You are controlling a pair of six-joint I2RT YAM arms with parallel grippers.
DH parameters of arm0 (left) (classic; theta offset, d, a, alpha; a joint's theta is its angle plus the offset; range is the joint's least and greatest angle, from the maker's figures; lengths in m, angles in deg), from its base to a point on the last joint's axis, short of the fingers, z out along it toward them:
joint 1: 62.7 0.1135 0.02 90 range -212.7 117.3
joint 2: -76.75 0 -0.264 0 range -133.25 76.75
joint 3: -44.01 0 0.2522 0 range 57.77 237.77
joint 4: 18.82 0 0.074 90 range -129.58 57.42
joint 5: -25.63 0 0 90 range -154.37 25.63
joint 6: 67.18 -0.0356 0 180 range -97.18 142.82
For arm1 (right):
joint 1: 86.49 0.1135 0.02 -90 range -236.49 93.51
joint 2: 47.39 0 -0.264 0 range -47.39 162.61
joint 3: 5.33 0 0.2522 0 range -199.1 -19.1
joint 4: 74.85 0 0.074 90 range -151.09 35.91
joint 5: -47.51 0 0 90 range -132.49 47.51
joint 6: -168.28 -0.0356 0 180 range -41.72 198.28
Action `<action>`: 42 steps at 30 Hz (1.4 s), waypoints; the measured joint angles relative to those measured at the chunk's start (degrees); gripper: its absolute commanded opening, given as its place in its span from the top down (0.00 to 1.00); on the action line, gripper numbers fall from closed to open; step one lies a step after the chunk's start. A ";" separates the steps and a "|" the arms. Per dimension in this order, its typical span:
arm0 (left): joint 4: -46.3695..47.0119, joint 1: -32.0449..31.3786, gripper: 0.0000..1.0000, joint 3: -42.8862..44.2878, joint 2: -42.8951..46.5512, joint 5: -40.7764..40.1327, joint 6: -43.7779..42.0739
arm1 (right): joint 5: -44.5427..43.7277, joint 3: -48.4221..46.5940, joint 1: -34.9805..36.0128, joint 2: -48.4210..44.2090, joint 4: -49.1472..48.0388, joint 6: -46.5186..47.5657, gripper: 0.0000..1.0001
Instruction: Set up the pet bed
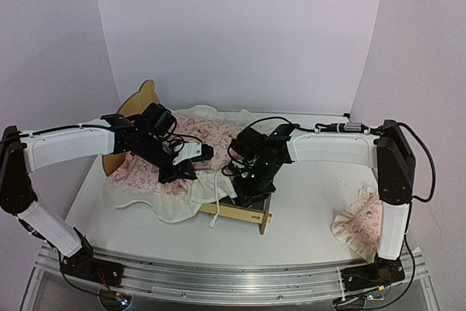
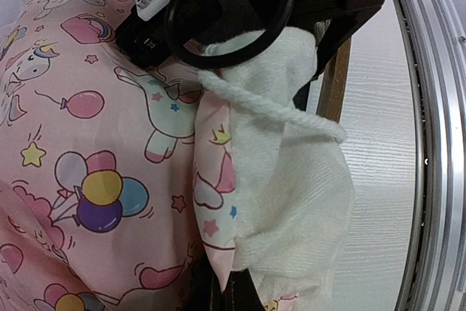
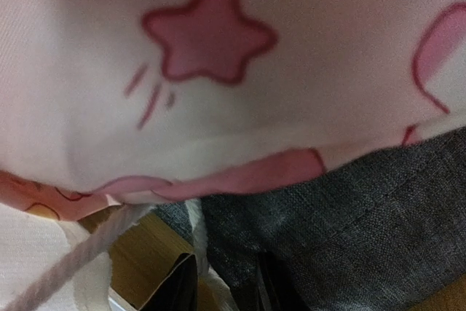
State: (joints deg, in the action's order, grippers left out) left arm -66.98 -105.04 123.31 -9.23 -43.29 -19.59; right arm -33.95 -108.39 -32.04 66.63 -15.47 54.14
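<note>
The pet bed [image 1: 242, 213] lies across the table's middle, its plywood headboard [image 1: 140, 98] at the far left. A loose pink printed cover [image 1: 145, 169] is draped over most of it. My left gripper [image 2: 222, 274] is shut on a folded edge of the cover [image 2: 87, 143], beside its white fleece underside [image 2: 291, 202] and a white cord [image 2: 277, 111]. My right gripper [image 3: 222, 289] is down at the bed's near end, open. The edge of the grey fabric base [image 3: 349, 216] and a white cord lie between its fingers [image 3: 178, 285], with the cover [image 3: 218, 107] just above.
A small pink ruffled pillow [image 1: 360, 227] lies at the right, near the right arm's base. The white table [image 1: 313, 216] ends at a metal rail [image 1: 233, 274] in front. Both arms' wrists crowd together over the bed's middle.
</note>
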 measured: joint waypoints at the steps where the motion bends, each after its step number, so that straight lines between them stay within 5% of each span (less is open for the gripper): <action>1: 0.02 0.00 1.00 -0.09 0.00 0.02 0.30 | 0.46 0.01 -0.05 0.03 -0.12 -0.21 0.81; 5: 0.36 0.04 1.00 -1.02 0.00 -0.01 0.73 | 3.79 0.79 -0.16 0.03 -0.93 -1.48 1.00; 14: 0.44 0.15 1.00 -1.60 -0.04 1.03 0.45 | 15.42 2.58 -0.40 0.18 -1.20 -1.87 1.00; 18: 0.38 0.15 0.98 -1.60 -0.29 2.46 0.22 | 15.75 2.40 -0.42 1.64 -1.02 -1.62 0.94; 24: -0.19 0.17 0.86 -1.73 -0.39 4.04 -2.14 | 14.40 1.79 -0.30 2.50 -0.96 -1.60 0.69; 33: -2.05 0.20 0.81 -2.26 -0.37 4.21 -5.95 | 9.44 -1.96 0.88 2.59 1.78 0.76 0.53; 39: -2.22 0.20 0.79 -2.23 -0.37 4.20 -6.24 | 6.83 -3.74 1.21 -4.58 7.77 2.21 0.51; 42: -2.43 0.20 0.82 -2.23 -0.37 4.06 -6.24 | 6.16 -4.43 1.49 -8.38 8.43 2.15 0.63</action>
State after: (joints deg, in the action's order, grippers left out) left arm -69.41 -104.85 121.08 -9.60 -39.23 -25.83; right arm -27.79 -112.82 -30.55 58.26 -7.04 56.30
